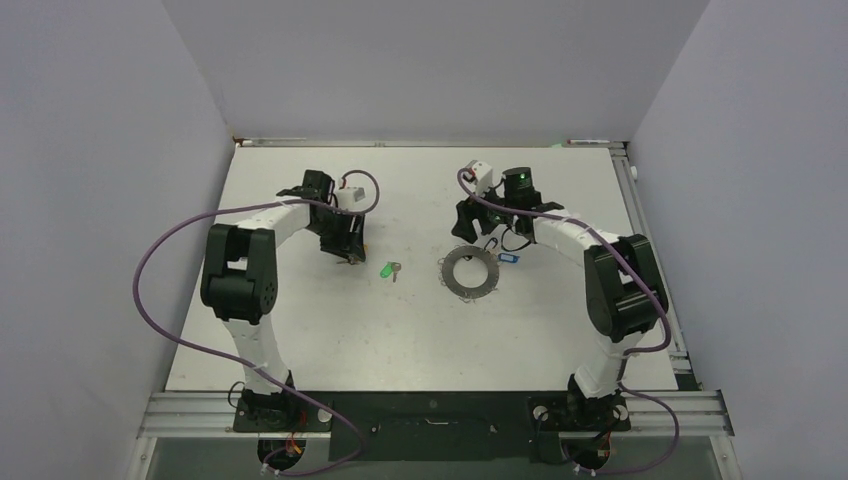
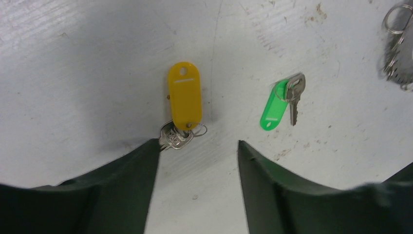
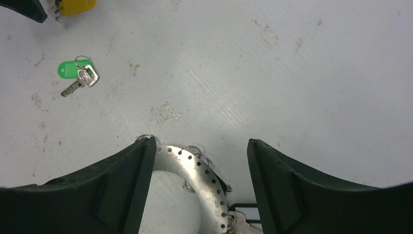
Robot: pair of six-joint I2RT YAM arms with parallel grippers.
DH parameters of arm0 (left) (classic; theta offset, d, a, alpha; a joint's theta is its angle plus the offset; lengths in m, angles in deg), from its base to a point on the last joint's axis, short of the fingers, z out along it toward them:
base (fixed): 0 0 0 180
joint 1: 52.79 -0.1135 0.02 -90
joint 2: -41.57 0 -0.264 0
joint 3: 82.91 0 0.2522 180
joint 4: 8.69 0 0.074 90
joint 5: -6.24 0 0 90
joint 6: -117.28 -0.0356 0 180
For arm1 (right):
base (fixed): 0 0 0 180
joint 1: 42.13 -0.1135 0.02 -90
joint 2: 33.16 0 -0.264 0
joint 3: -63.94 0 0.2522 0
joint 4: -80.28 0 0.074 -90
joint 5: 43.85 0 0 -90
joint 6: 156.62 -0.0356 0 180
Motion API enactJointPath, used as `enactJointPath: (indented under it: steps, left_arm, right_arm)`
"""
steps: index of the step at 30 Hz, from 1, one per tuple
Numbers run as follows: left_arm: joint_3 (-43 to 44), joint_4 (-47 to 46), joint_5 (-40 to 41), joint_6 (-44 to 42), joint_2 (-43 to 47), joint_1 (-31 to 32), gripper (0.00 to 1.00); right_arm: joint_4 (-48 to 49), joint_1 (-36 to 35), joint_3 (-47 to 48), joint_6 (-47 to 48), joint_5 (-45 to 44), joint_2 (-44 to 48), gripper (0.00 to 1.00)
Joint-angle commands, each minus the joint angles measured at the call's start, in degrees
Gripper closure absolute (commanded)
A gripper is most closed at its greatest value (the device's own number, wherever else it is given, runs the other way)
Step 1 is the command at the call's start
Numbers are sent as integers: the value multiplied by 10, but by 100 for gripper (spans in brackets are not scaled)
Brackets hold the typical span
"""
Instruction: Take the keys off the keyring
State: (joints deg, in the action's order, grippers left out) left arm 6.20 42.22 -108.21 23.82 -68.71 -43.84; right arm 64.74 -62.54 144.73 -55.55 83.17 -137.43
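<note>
Both end effectors spread and pinching nothing; two keys lie loose on the bench, and the keyring is just right of centre.

In the left wrist view, the left end effector [image 2: 197, 146] is half open and low over the bench [image 1: 300, 330]. The yellow key [image 2: 184, 95] is at centre frame, its metal end touching the left-hand fingertip [image 2: 155, 145]. The green key [image 2: 272, 105] lies to its right, clear of both fingers. In the top view it sits between the left arm and the keyring [image 1: 447, 272], which lies flat. The right end effector [image 3: 200, 144] is open over the ring's rim, which shows bottom centre in the right wrist view with small wire loops in its holes. The blue key [image 1: 508, 257] is at the ring's upper right edge; we can't tell if it's attached.
</note>
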Motion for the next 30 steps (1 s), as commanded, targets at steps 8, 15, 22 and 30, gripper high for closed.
enactJointPath:
  steps: [8, 15, 22, 30]
  left_arm:
    - [-23, -92, 153, 10, 36, 57, 71]
    - [-48, -76, 205, -13, 36, 88, 80]
    - [-89, -53, 187, -7, 69, 129, 85]
    - [-91, -30, 186, 18, 82, 139, 84]
  right_arm:
    - [-52, 33, 5, 15, 26, 71, 30]
    - [-54, 37, 2, 16, 19, 76, 30]
    - [-60, 46, 2, 22, 21, 80, 30]
    - [-64, 48, -5, 23, 28, 91, 30]
